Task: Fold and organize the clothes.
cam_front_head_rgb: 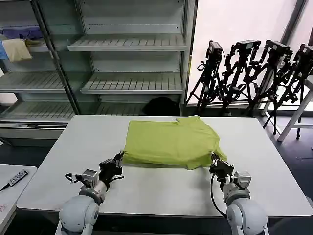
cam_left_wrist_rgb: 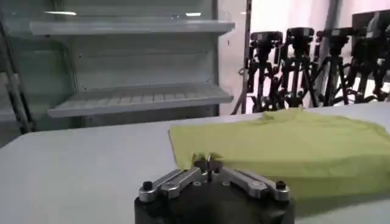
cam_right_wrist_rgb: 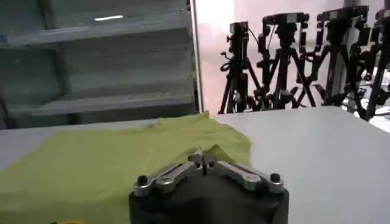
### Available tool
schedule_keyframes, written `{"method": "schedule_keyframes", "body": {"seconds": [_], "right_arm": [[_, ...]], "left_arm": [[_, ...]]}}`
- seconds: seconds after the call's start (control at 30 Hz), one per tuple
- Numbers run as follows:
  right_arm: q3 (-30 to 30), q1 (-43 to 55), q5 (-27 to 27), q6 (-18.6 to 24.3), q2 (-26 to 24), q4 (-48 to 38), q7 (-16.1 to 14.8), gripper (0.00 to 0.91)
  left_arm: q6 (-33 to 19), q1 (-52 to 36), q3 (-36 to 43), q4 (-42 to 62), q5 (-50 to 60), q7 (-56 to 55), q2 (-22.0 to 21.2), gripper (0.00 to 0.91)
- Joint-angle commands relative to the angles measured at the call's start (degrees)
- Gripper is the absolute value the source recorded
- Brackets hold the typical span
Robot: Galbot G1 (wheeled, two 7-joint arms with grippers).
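Lime yellow-green cotton T-shirt (cam_front_head_rgb: 171,143) lies crosswise (already part-folded); left gripper (cam_front_head_rgb: 119,159) and right gripper (cam_front_head_rgb: 213,159) pinch its near corners, fingers closed.

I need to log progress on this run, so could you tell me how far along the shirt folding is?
Done: the T-shirt lies on the white table already folded over once, its near edge doubled. In hand: the left gripper is shut on the shirt's near left corner, and the right gripper is shut on its near right corner. Left: judging by its wide shape, further folds and tidying probably remain.
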Motion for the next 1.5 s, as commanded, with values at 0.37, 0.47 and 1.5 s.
{"method": "schedule_keyframes", "body": {"seconds": [0.37,0.47,1.5], "right_arm": [[-0.89,9.83,-3.41,-0.03,1.21,-11.73,-1.04,0.0],[-0.82,10.21,-3.69,0.01,1.42,-12.57,-1.0,0.0],[0.23,10.23,-4.45,-0.07,0.55,-12.1,-0.95,0.907]], "left_arm": [[0.27,-5.98,0.82,8.98,2.55,-0.24,0.02,0.0],[0.25,-6.56,0.93,9.99,3.74,-0.11,-0.13,0.0],[-0.63,-7.96,0.68,9.47,5.68,0.42,-0.63,0.907]]}}
